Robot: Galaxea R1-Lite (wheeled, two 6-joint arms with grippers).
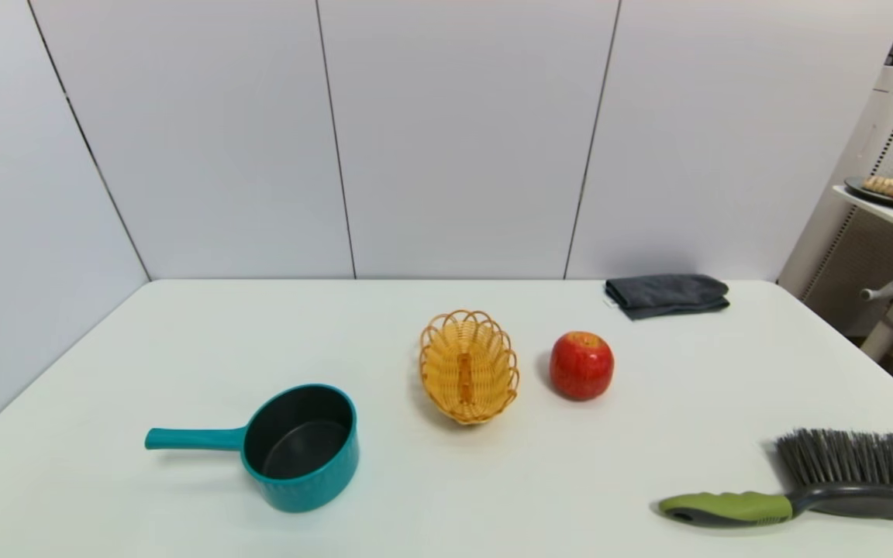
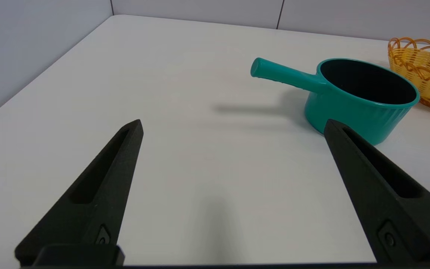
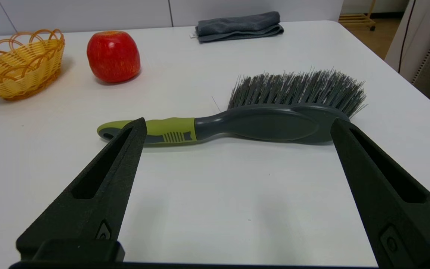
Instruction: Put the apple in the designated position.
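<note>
Pale grey wall panels close off the far and left sides of a white worktop (image 1: 183,333); past its right edge stands a white shelf unit holding plates of food. The apple (image 1: 581,365) sits upright on the bare surface, roughly midway between the near and far edges and a little toward the right edge, its stem dimple facing up. Just beside it, toward the left edge and not touching, lies the oval yellow wicker basket (image 1: 468,366). A folded grey cloth (image 1: 667,294) rests near the far right corner, beyond the apple. A teal saucepan (image 1: 301,447) stands closer to the near edge on the left half, its handle pointing at the left edge. A brush (image 1: 818,480) with a green handle and dark bristles lies at the near right corner, handle toward the middle.

Neither arm shows in the head view. The left pincer (image 2: 233,125) hangs over bare worktop near the saucepan, its 2 fingers spread wide and holding nothing. The right pincer (image 3: 237,123) hovers on the near side of the brush, fingers likewise spread wide and empty, with the apple well beyond it.
</note>
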